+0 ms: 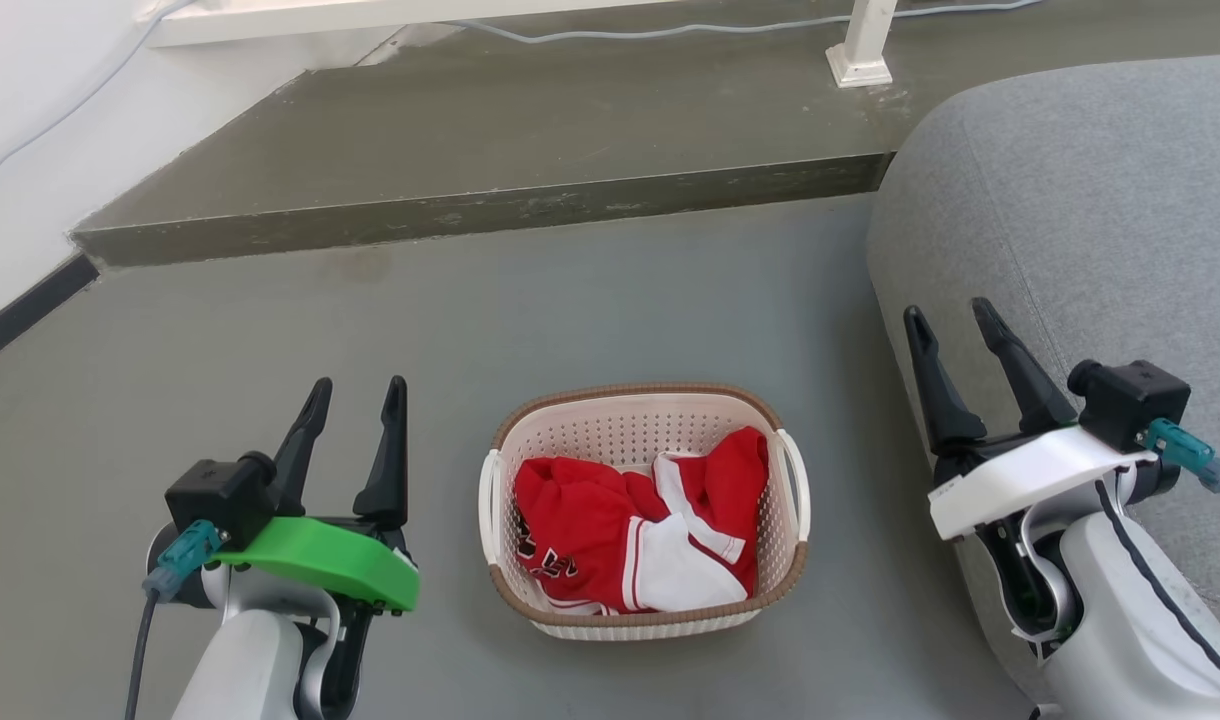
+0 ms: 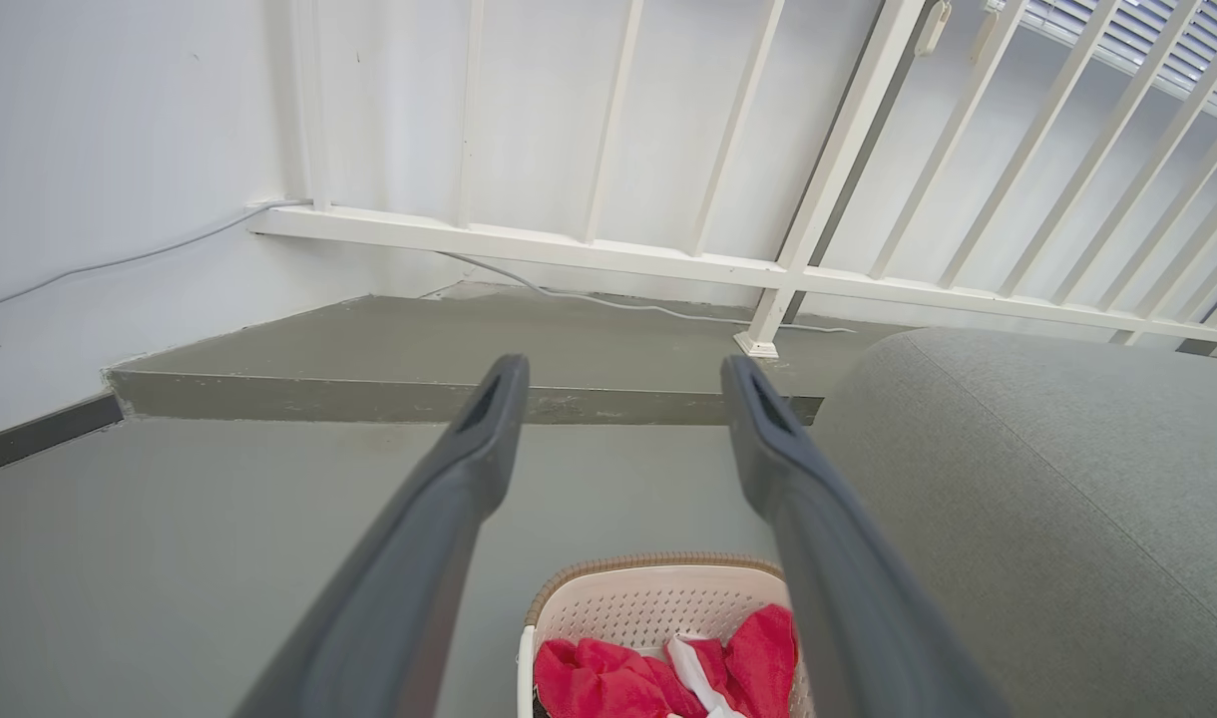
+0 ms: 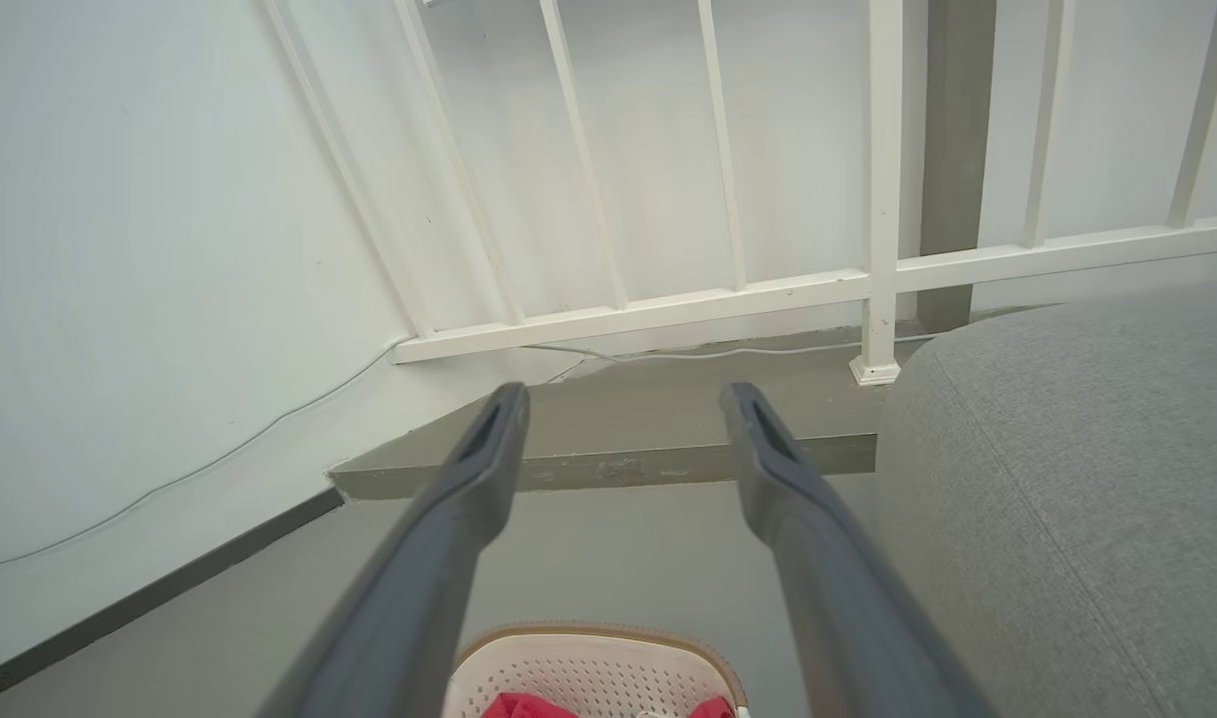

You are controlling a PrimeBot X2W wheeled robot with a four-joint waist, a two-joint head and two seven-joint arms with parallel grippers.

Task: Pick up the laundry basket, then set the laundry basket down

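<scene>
The laundry basket (image 1: 630,432), holding red-and-white clothes (image 1: 590,520), sits on the grey floor (image 1: 570,300) well short of its raised step, between the left gripper (image 1: 359,385) and the right gripper (image 1: 947,311), both spread apart, empty and untouching.

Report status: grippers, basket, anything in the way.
Left gripper open, right gripper open. Cream-white perforated plastic laundry basket on floor between them, untouched. Grey sofa beside right gripper.

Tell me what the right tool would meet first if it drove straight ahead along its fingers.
Nothing close: the right tool points over the floor, above the laundry basket and left of the grey sofa. First in line looks like the raised step, though depth is unclear.
</scene>
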